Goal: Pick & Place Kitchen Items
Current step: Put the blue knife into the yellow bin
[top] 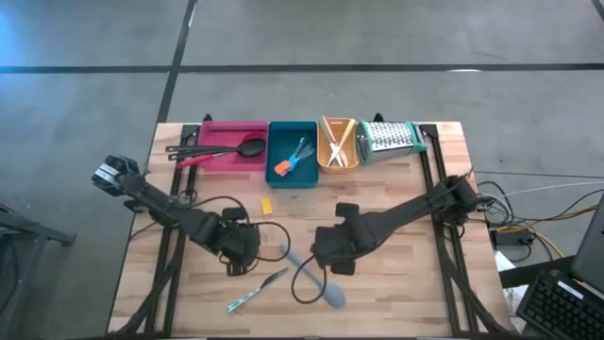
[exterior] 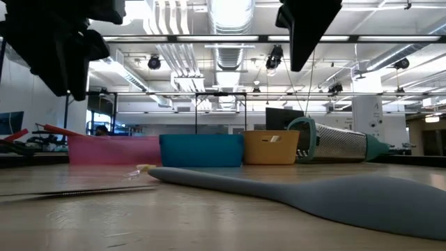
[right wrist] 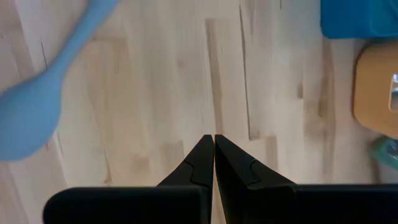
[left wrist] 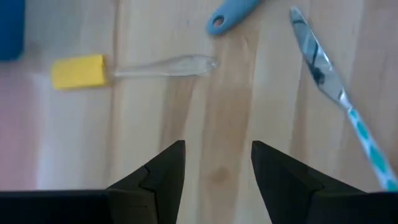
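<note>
Grey spoon (top: 321, 279): smooth matte plastic, broad rounded bowl, lying flat at the table's near edge. Left of it, knife (top: 255, 290): thin metal blade, teal patterned handle. Yellow-headed spatula (left wrist: 78, 71): clear slim handle, lying just beyond the left gripper (left wrist: 217, 165), which hovers part open and empty. Right gripper (right wrist: 214, 152): fingers pressed together, empty, above bare wood right of the spoon. Risk: flat, slick handles may skid or pivot under pinching fingers.

The grey spoon (right wrist: 37, 106) and the patterned knife (left wrist: 339, 93) run off their wrist pictures' edges.
</note>
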Controlling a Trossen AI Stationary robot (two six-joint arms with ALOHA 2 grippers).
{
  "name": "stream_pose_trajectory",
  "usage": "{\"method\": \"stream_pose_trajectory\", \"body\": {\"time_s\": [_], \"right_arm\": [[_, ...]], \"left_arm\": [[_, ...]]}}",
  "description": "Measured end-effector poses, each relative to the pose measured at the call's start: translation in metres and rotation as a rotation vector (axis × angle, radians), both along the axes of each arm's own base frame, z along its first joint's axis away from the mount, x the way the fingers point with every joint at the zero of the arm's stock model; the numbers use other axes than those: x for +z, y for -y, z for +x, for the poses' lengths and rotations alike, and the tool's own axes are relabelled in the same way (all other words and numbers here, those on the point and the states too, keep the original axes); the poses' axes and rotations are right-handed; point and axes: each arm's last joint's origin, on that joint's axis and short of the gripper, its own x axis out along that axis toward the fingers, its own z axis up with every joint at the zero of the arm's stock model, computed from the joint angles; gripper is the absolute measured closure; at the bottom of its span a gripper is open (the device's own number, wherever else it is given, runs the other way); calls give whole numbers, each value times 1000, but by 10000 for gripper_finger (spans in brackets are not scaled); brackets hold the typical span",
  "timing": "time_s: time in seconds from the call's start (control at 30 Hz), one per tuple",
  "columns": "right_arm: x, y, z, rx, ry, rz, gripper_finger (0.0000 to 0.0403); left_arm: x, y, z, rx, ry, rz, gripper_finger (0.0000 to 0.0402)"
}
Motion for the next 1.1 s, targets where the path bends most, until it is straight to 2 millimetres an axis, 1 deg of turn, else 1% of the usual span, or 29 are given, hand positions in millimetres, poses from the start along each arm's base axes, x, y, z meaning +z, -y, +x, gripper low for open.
{"method": "stream_pose_trajectory", "body": {"time_s": [0.07,0.17,0.27,0.4,0.5,0.63,0.83,0.97,1.1], "right_arm": [[-3,4,-4,2,43,12,394],[-4,17,-14,0,94,29,394],[-2,32,-29,-27,144,43,394],[1,51,-48,-59,258,58,394],[3,64,-60,-96,365,38,394],[5,80,-74,-153,494,1,394],[8,96,-91,-195,599,-7,394],[8,99,-99,-207,643,1,394],[10,100,-103,-207,656,5,394]], "left_arm": [[-1,7,1,38,-5,-31,213],[0,20,1,63,-7,-67,213],[2,34,2,100,-1,-100,213],[7,52,4,153,14,-148,213],[7,63,7,188,0,-183,213],[-2,72,8,246,-71,-232,213],[-24,84,11,299,-177,-274,213],[-33,91,17,293,-183,-304,213],[-39,94,19,335,-197,-314,213]]}}
